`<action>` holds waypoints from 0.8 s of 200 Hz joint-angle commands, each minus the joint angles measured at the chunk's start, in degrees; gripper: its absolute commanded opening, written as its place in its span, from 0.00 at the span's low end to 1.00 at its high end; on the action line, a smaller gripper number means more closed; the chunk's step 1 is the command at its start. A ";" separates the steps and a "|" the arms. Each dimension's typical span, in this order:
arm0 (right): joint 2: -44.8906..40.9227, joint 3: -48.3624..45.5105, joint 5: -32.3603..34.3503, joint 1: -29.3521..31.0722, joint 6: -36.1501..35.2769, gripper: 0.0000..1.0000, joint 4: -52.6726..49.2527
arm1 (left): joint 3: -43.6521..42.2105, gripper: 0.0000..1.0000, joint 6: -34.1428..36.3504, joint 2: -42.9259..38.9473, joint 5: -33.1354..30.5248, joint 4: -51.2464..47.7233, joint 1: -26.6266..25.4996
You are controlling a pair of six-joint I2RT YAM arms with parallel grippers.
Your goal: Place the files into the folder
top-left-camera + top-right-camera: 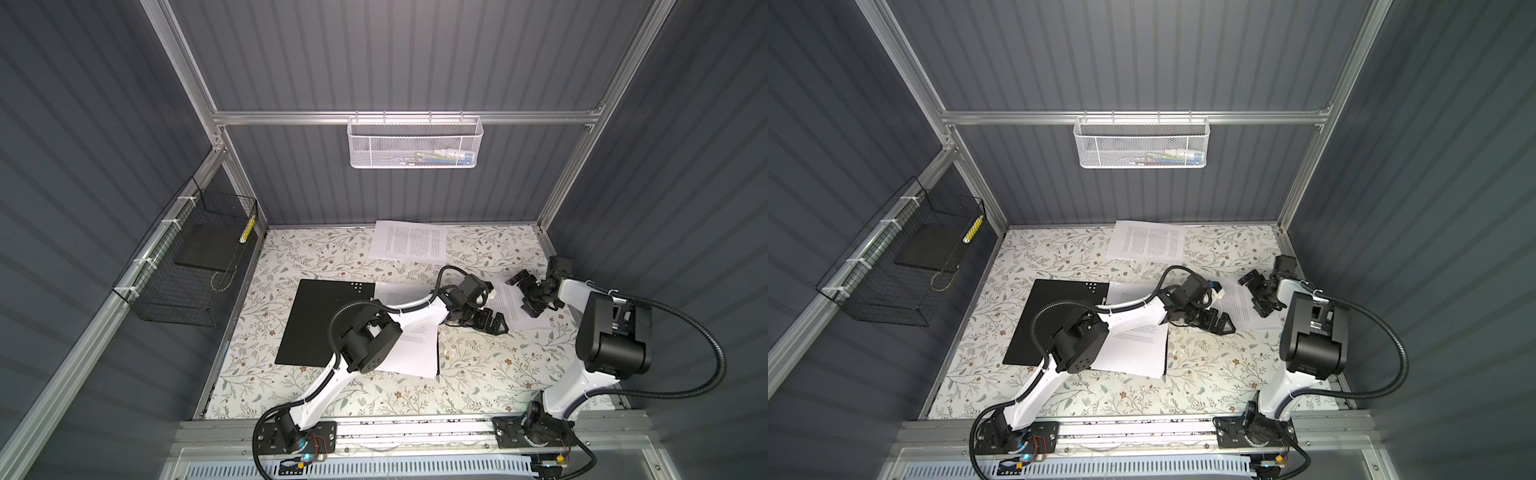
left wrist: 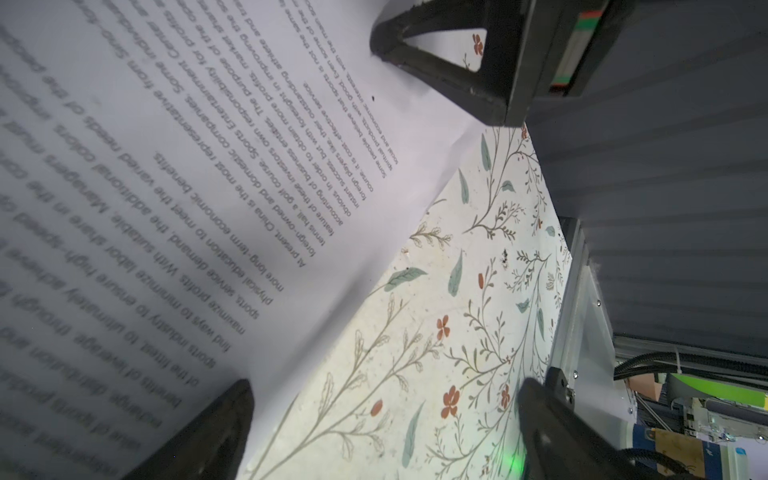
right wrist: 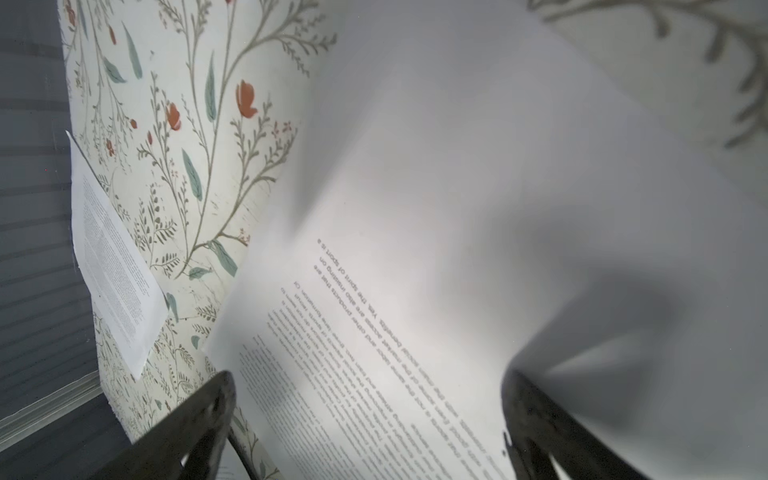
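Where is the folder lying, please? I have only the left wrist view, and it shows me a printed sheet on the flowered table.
Observer: The folder lies open with its black inside facing up, on the left part of the table in both top views.
Operator: Thank you. Are some files in it already?
Observer: Yes. White sheets lie on its right half, partly hidden under the left arm.
Operator: Is any file still outside, apart from the sheet I see?
Observer: Yes. A single sheet lies alone at the far edge of the table.
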 commanded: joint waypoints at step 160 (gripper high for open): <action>-35.79 -28.81 10.19 20.80 23.92 0.99 -0.27 | 28.22 1.00 14.15 13.69 3.69 -25.57 9.92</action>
